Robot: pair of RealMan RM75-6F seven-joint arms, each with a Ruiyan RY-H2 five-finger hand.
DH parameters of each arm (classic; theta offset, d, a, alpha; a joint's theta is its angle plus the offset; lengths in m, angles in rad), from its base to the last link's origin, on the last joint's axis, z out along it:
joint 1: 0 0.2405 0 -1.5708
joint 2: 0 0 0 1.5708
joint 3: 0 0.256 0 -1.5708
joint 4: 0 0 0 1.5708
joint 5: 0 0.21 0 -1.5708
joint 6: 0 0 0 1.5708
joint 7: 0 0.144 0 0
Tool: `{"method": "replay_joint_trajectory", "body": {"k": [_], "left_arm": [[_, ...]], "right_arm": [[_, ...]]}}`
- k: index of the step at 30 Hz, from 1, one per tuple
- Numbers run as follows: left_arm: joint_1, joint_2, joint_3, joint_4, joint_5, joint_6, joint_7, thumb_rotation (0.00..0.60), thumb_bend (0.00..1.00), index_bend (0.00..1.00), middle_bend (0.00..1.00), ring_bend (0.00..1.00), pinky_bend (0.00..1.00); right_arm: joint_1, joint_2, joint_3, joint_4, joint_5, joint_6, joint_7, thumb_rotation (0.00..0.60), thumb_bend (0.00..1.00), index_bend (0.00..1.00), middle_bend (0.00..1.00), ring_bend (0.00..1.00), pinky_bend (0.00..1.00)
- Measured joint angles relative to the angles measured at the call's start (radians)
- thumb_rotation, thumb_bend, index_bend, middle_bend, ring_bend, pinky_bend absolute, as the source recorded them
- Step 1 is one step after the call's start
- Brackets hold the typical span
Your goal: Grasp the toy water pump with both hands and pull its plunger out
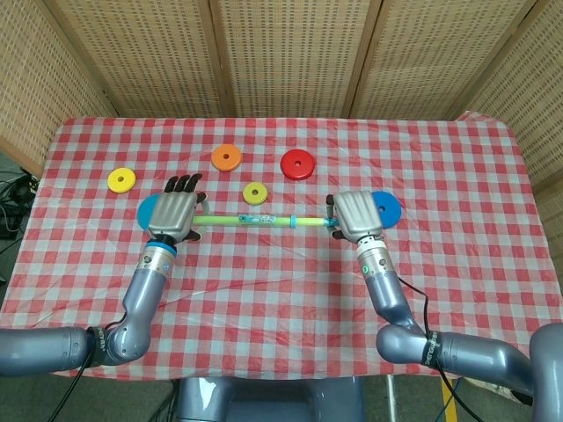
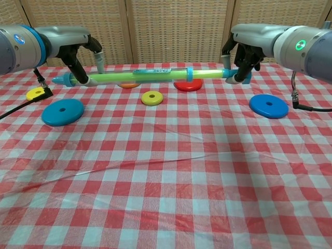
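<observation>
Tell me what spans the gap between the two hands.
The toy water pump spans it: the left hand holds its tube end, the right hand its plunger end, above the tablecloth. The chest view shows this best.

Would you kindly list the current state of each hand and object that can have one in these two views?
Toy water pump: held level above the table, plunger partly drawn out.
Left hand: grips the pump's nozzle end.
Right hand: grips the plunger end.
Blue discs: flat on the tablecloth.
Small yellow disc: flat, below the pump.
Red disc: flat.
Orange disc: flat.
</observation>
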Motion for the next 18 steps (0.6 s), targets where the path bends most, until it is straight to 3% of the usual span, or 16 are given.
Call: {"method": "replay_joint_trajectory", "body": {"k": [18], "left_arm": [[0.084, 0.048, 0.053, -0.076, 0.04, 0.08, -0.048, 0.6, 0.44, 0.59, 0.0, 0.0, 0.0]], "right_arm": [[-0.001, 0.0, -0.012, 0.067, -0.001, -0.003, 0.036, 0.6, 0.55, 0.83, 1.0, 0.94, 0.66]]}}
